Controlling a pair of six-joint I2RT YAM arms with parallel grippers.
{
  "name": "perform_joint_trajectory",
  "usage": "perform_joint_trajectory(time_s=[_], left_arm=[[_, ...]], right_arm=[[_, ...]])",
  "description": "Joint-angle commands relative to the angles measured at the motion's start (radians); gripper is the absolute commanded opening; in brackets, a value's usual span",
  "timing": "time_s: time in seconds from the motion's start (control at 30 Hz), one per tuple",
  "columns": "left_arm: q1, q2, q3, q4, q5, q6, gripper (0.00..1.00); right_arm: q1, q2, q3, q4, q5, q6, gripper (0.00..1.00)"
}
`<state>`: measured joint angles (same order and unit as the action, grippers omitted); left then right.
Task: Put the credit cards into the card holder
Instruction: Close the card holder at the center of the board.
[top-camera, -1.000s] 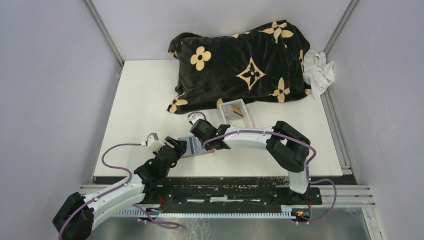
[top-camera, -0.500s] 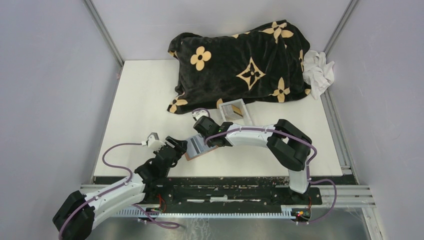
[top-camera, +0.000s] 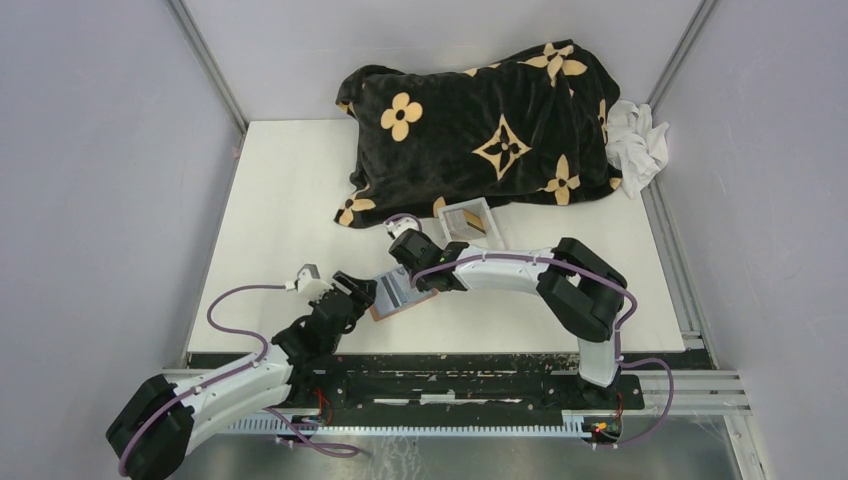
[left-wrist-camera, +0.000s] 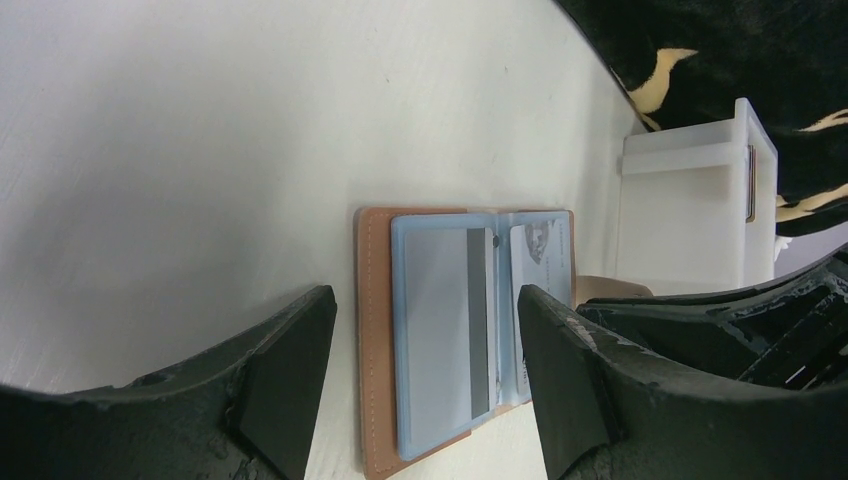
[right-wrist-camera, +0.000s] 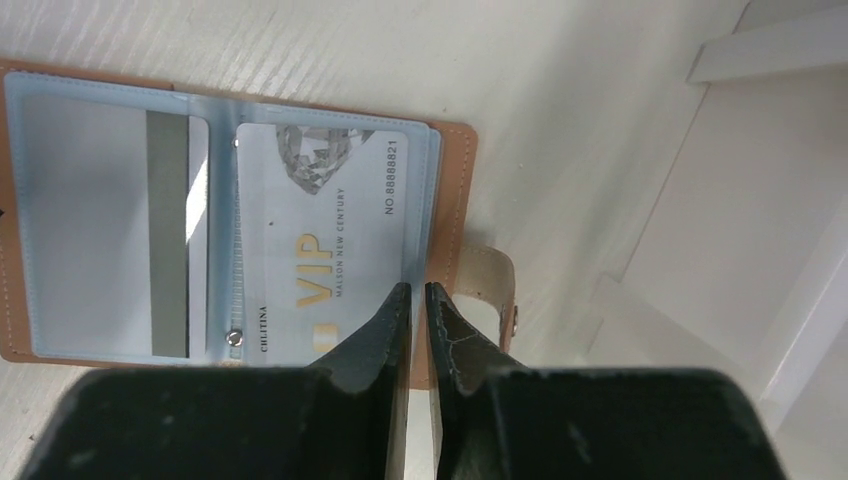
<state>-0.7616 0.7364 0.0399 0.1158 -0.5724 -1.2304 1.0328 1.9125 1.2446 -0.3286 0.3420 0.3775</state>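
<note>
The brown card holder (top-camera: 392, 296) lies open on the table between my two grippers. Its pale blue sleeves hold a grey-silver card with a dark stripe (left-wrist-camera: 440, 330) and a pale blue VIP card (right-wrist-camera: 320, 240). In the right wrist view the striped card (right-wrist-camera: 100, 240) sits in the left sleeve, and the holder's brown edge (right-wrist-camera: 455, 200) and strap are beside my fingers. My left gripper (left-wrist-camera: 425, 295) is open and straddles the holder's near end (left-wrist-camera: 375, 340) without touching it. My right gripper (right-wrist-camera: 417, 287) is shut, its tips over the VIP sleeve's outer edge. I see nothing held.
A white plastic tray (top-camera: 468, 222) stands just behind the holder, close to my right gripper; it also shows in the left wrist view (left-wrist-camera: 690, 215) and the right wrist view (right-wrist-camera: 760, 200). A black flowered blanket (top-camera: 480, 120) and a white cloth (top-camera: 635, 140) lie at the back.
My right gripper has shifted slightly toward the back, and the open holder now shows more fully between the grippers. The left arm has barely moved.
</note>
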Motion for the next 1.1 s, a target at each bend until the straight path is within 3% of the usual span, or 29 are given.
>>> perform_joint_trajectory(time_s=[0.0, 0.73, 1.07], left_arm=[[-0.005, 0.011, -0.002, 0.002, 0.017, -0.019, 0.75], [-0.009, 0.168, 0.003, 0.137, 0.095, -0.030, 0.75], [-0.018, 0.097, 0.053, 0.146, 0.078, 0.003, 0.75]], right_arm=[[-0.027, -0.039, -0.004, 0.029, 0.030, -0.009, 0.15], [-0.082, 0.063, -0.005, 0.038, -0.098, 0.041, 0.15], [-0.082, 0.085, -0.028, 0.043, -0.120, 0.066, 0.15]])
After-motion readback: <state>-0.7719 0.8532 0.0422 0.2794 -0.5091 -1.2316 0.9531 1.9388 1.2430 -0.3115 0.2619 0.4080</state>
